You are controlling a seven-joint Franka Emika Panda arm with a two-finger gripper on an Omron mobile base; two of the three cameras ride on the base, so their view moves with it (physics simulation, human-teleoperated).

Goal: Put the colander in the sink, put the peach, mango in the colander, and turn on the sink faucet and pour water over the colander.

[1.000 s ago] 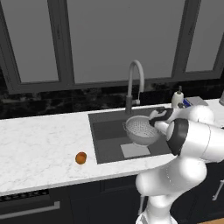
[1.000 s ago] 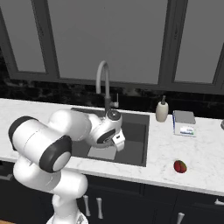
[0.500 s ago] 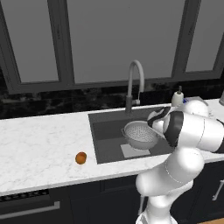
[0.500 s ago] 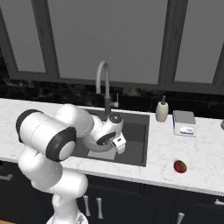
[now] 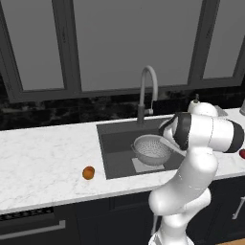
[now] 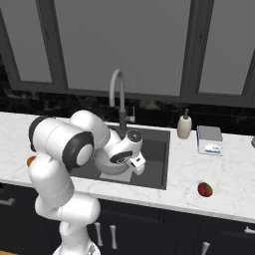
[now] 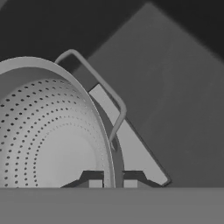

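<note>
Since a second before, the arm had lowered the colander (image 5: pixel 152 149) from above the basin toward the bottom of the sink (image 5: pixel 115 146), over the pale plate (image 7: pixel 131 144). On the desk (image 5: pixel 43 153), left to right, the peach (image 5: pixel 88 172) sat left of the sink, the faucet (image 5: pixel 147 91) rose behind it, and the mango (image 6: pixel 204 189) lay to its right. The end effector (image 7: pixel 113 183) was closed tight on the colander's rim beside a loop handle (image 7: pixel 103 87).
</note>
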